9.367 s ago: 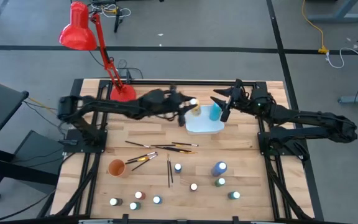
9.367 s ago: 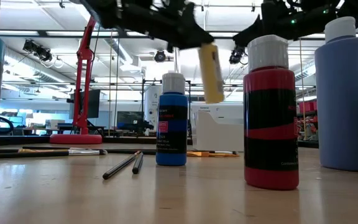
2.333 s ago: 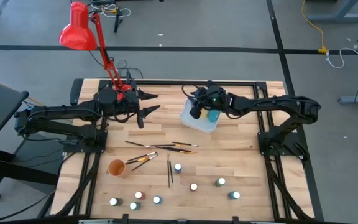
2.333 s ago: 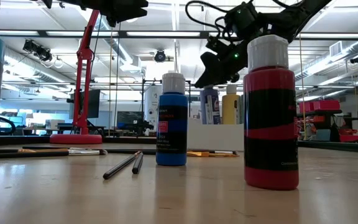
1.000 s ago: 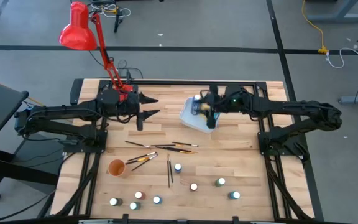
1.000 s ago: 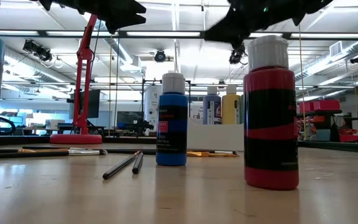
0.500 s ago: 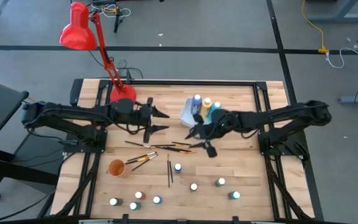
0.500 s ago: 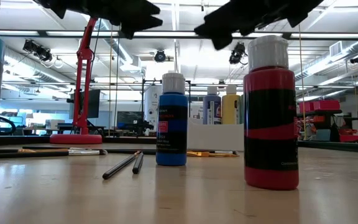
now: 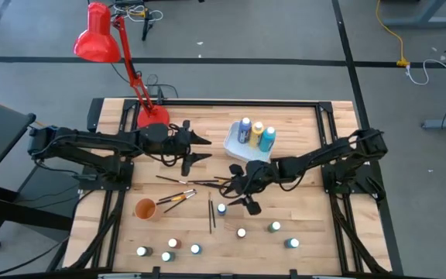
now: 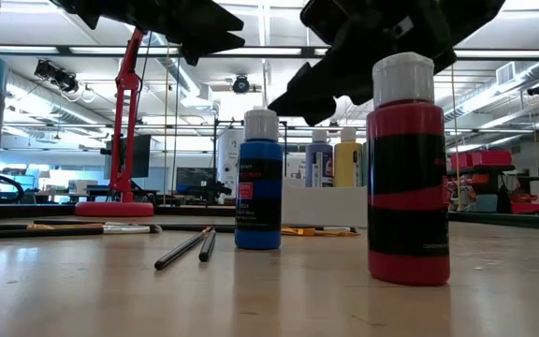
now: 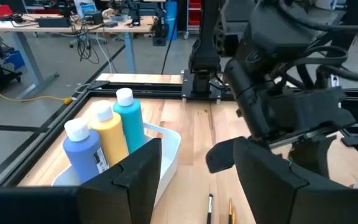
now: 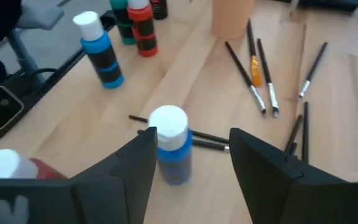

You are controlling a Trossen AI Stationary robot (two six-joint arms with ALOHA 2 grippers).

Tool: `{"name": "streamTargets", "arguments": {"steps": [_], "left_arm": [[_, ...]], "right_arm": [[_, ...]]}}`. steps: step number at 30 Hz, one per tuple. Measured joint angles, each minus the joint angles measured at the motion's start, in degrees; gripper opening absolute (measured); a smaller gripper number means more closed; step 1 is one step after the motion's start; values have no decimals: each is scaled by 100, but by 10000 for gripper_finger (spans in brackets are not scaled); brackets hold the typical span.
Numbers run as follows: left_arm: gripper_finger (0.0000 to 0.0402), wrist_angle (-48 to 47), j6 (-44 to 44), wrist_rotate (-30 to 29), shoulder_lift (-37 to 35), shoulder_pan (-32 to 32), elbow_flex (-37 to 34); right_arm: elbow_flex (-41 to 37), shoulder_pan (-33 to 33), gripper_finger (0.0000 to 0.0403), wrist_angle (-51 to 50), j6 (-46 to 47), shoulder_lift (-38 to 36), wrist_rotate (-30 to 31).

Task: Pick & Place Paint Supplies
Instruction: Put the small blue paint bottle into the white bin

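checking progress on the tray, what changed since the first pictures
The left gripper let go of the yellow bottle, which now stands in the white tray beside the teal bottle, and pulled back. The right gripper fetched the large blue bottle into the tray, then swung out open over a small blue bottle. The brushes, orange cup and other small bottles stayed put.

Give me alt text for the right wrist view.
The right pincer hangs open over a white-capped blue paint bottle standing on the wooden table. Thin dark-handled paintbrushes lie beyond, near an orange cup.
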Motion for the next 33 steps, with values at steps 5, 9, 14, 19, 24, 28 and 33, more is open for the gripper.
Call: {"name": "streamTargets", "arguments": {"steps": [5, 9, 14, 19, 24, 28, 33], "left_arm": [[210, 42, 59, 4, 0, -115, 0], [210, 309, 92, 1, 0, -145, 0], [210, 327, 93, 1, 0, -147, 0], [210, 339, 96, 0, 0, -147, 0], [210, 310, 101, 2, 0, -160, 0], [210, 294, 100, 4, 0, -162, 0], [210, 296, 111, 18, 0, -162, 0]], "right_arm": [[0, 1, 205, 271, 117, 36, -293], [4, 18, 205, 579, 250, 114, -376], [4, 38, 205, 829, 319, 360, -638], [316, 38, 205, 680, 298, 703, -658], [592, 36, 205, 587, 291, 982, -942], [608, 29, 205, 531, 301, 1092, -947], [608, 20, 199, 546, 277, 1126, -903]]}}
